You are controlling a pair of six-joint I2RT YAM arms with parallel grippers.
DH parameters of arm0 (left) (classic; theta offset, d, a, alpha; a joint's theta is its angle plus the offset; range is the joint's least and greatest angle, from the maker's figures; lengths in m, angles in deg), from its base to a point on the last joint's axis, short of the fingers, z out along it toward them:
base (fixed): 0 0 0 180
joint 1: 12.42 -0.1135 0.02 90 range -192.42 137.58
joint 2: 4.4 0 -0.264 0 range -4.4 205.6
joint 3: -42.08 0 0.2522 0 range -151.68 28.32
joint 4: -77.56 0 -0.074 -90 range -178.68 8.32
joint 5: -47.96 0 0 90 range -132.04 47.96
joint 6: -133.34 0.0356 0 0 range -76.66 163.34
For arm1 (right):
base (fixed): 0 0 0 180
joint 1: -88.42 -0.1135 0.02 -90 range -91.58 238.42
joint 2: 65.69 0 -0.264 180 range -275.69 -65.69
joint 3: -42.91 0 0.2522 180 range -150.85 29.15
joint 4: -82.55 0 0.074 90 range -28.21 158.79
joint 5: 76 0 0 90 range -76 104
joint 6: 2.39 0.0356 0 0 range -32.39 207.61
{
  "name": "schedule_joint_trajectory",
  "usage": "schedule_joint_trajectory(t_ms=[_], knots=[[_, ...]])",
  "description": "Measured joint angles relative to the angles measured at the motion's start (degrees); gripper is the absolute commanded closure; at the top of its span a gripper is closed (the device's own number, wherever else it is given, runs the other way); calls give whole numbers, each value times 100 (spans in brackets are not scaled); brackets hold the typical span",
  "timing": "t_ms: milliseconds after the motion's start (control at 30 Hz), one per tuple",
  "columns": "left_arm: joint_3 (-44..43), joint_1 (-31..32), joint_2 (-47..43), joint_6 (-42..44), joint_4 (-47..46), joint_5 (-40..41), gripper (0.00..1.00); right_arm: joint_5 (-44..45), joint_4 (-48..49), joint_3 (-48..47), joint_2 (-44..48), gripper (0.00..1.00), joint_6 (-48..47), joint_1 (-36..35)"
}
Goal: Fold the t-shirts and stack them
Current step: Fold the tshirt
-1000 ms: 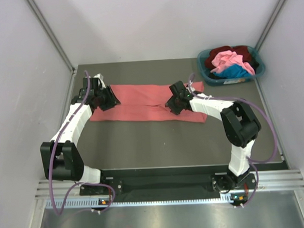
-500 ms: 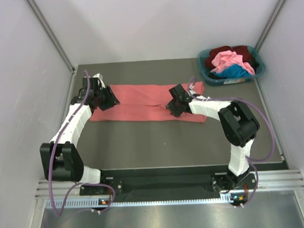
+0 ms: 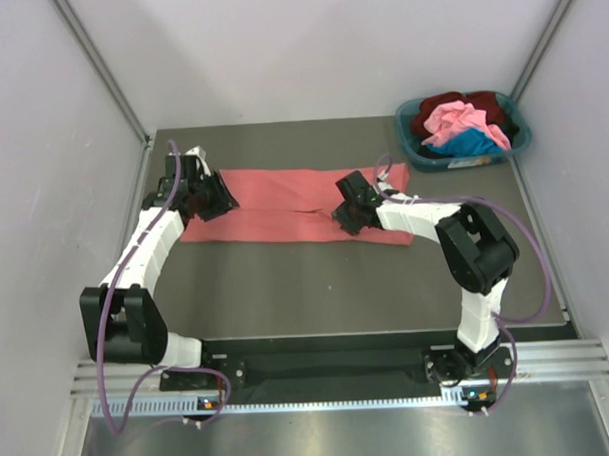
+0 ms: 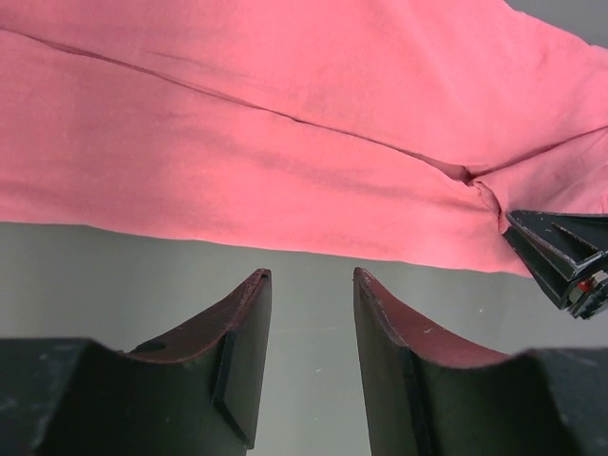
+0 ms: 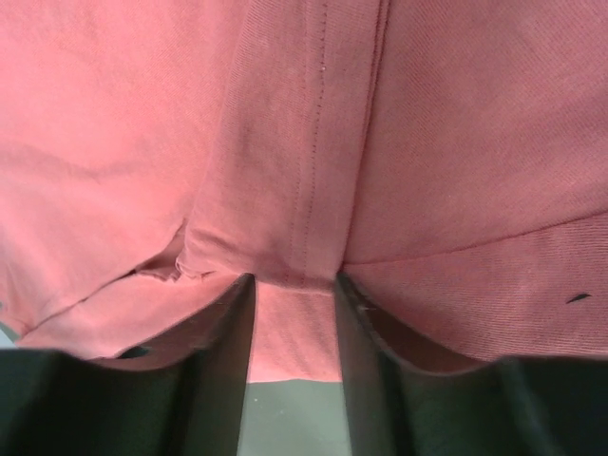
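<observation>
A salmon-red t-shirt lies folded into a long strip across the table. My left gripper is at its left end. In the left wrist view that gripper is open over bare table, with the shirt's edge just past its tips. My right gripper sits low on the strip's right half. In the right wrist view its fingers stand apart, so the gripper is open. The shirt's near edge lies between them, and a stitched fold bunches at the tips. Pink, maroon and blue t-shirts are heaped in the basket.
The teal basket stands at the table's back right corner. Pale walls close in the left, right and far sides. The tip of the right gripper shows at the right of the left wrist view.
My right gripper has come down a little toward the shirt. The left gripper and the shirt's outline look the same.
</observation>
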Motion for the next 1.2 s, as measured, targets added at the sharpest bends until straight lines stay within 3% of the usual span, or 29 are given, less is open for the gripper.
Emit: schedule_joint_trajectory(t_ms=[200,300,767,1067,1200], knots=[[0,17,-59,7,2,31,55,22,144,52,-4,95,52,-9],[0,48,-70,7,2,28,55,138,142,116,-4,100,44,-55],[-31,348,-70,-11,39,28,55,564,129,-94,13,100,-380,-203],[-46,354,-70,-68,39,55,52,654,389,-262,35,100,-1075,-205],[-46,354,-70,-118,39,90,51,595,551,-761,-162,100,-1604,-203]])
